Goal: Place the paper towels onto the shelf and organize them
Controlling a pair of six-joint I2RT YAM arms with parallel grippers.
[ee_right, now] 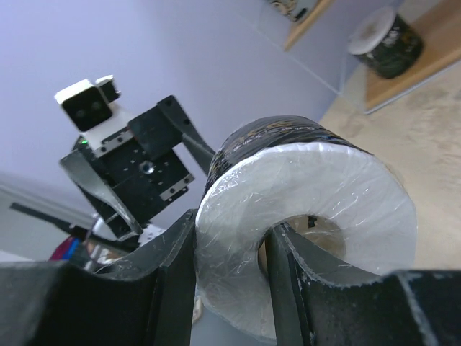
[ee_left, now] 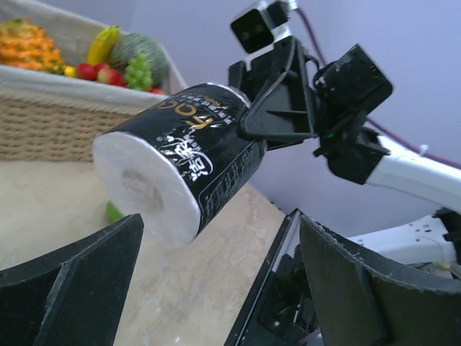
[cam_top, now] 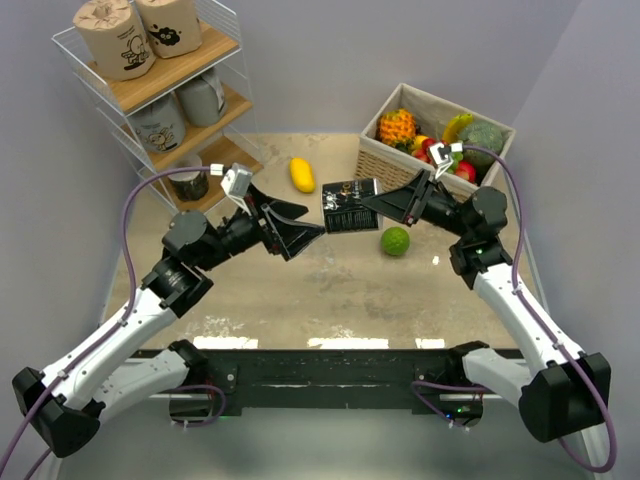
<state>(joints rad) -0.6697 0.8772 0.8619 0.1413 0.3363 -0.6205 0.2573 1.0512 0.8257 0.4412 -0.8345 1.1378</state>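
My right gripper (cam_top: 372,207) is shut on a dark grey paper towel roll (cam_top: 348,204) and holds it in the air above the table's middle, one finger in its core hole, one outside (ee_right: 238,259). The roll shows in the left wrist view (ee_left: 180,155) and the right wrist view (ee_right: 302,216). My left gripper (cam_top: 305,232) is open, just left of the roll and not touching it. The white wire shelf (cam_top: 222,45) stands at the back left with two tan rolls (cam_top: 112,35) on top, pale grey rolls (cam_top: 160,125) on the middle board and a dark roll (cam_top: 190,183) on the bottom.
A wicker basket (cam_top: 385,165) of fruit stands at the back right. A yellow mango (cam_top: 302,174) lies beside the shelf. A green lime (cam_top: 395,241) lies under my right arm.
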